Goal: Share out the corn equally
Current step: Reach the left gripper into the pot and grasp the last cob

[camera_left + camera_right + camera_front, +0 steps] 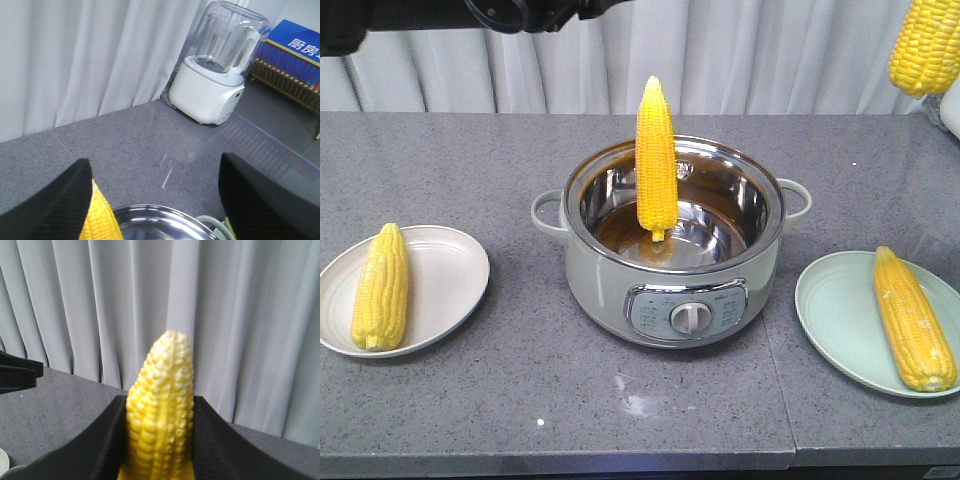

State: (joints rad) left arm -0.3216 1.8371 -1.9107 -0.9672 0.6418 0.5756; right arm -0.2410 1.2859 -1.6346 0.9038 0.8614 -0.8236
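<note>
Yellow cobs number four in the front view. The left cob (380, 288) lies lengthwise on the white plate (450, 270) at the left of the grey counter (570, 410). The right cob (914, 318) lies on the green plate (830, 310) at the right. Between the plates sits the steel pot (675, 290). In it the upright cob (656, 160) stands on end, tip up, rising well above the rim. The lifted cob (925, 45) hangs in the air at the far right, cut by the frame edge, and this view does not show what holds it.

The right wrist view does: the right gripper (160, 440) is clamped on the lifted cob, with black fingers (100, 445) pressed to both its sides, in front of the pale curtain (250, 315).

The left wrist view looks down past the left gripper (155, 200), whose fingers are spread wide above the pot's rim. The upright cob shows just beside the inner face of one finger (55, 205), and the other finger is well clear of it. Far off by the curtain stands a white blender (212, 87) with a clear jar.
</note>
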